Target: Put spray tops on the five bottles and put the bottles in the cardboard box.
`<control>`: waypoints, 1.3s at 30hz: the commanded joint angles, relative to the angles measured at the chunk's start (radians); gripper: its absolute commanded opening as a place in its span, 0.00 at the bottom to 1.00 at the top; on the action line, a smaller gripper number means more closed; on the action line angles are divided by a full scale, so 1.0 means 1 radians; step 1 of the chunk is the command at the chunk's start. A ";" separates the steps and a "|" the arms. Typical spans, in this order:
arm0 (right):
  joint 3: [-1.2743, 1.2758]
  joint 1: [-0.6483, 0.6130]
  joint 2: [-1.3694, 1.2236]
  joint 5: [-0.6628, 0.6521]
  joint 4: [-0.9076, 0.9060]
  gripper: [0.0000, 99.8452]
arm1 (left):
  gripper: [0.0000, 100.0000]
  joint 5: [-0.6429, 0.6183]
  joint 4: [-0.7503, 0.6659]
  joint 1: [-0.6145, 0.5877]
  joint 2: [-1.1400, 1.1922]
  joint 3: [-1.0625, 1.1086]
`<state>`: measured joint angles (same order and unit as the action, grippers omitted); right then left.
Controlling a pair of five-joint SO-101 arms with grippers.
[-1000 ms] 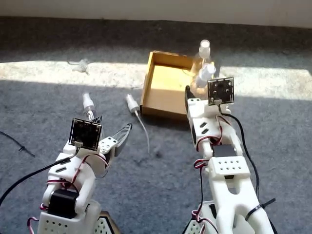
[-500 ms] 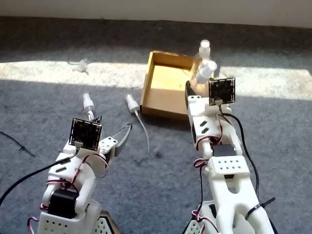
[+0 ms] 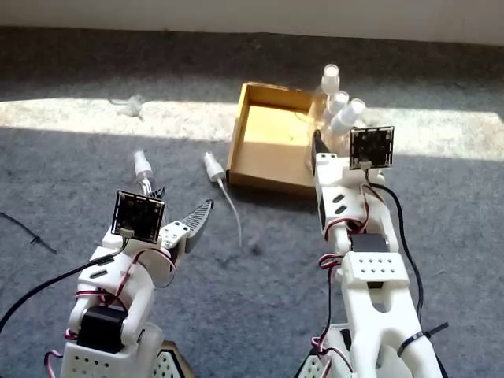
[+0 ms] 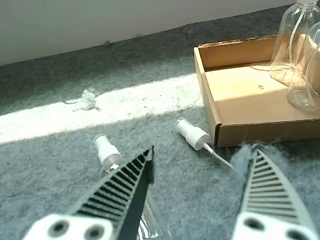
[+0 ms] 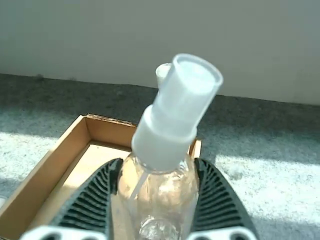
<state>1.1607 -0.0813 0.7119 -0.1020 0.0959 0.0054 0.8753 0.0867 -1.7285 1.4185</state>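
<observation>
In the high view the right arm (image 3: 370, 276) stretches from 5 o'clock toward 12 o'clock, with its wrist at the right-hand wall of the cardboard box (image 3: 236, 150) (image 4: 250, 132) (image 5: 45, 175). The right jaws are closed on the body of a clear bottle (image 3: 350, 116) (image 5: 160, 170). This bottle has a spray top on and leans toward 1 o'clock at the box's right edge. Two more capped bottles (image 3: 331, 79) (image 4: 292, 45) stand upright in the box's far right corner, just beyond the held one.

The left arm (image 3: 126, 283) is bent low at 7 o'clock and points toward 12 o'clock. The left jaws are spread wide and grip nothing. They sit over another capped bottle (image 3: 144, 169) (image 4: 106, 149) lying on the carpet (image 3: 260, 315). A loose spray top (image 3: 213, 165) (image 4: 192, 135) with its tube lies between that bottle and the box.
</observation>
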 commanded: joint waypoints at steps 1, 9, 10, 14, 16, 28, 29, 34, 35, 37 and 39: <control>-0.002 0.012 0.015 0.009 0.019 0.00 | 0.27 -0.008 -0.021 0.016 -0.008 -0.005; 0.058 0.010 0.016 0.011 0.025 0.00 | 0.27 -0.008 -0.021 0.016 -0.008 -0.005; 0.064 0.010 0.015 0.011 0.025 0.00 | 0.27 -0.008 -0.021 0.016 -0.008 -0.005; 0.077 0.010 0.016 0.011 0.025 0.00 | 0.27 -0.008 -0.021 0.016 -0.008 -0.005; 0.077 0.010 0.016 0.011 0.025 0.00 | 0.27 -0.008 -0.021 0.016 -0.008 -0.005; 0.068 0.010 0.007 0.011 0.027 0.00 | 0.27 -0.008 -0.021 0.016 -0.008 -0.005; 0.068 0.010 0.007 0.011 0.027 0.00 | 0.27 -0.008 -0.021 0.016 -0.008 -0.005; 0.068 0.010 0.007 0.012 0.027 0.00 | 0.27 -0.008 -0.021 0.016 -0.008 -0.005; 0.068 0.010 0.008 0.012 0.027 0.00 | 0.27 -0.008 -0.021 0.016 -0.008 -0.005; 0.068 0.008 0.013 0.023 0.030 0.00 | 0.27 -0.008 -0.021 0.016 -0.008 -0.005; 0.068 0.008 0.015 0.064 0.064 0.00 | 0.27 -0.008 -0.021 0.016 -0.008 -0.005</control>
<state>1.2359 -0.0798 0.7165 -0.0821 0.1220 0.0054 0.8753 0.0867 -1.7285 1.4185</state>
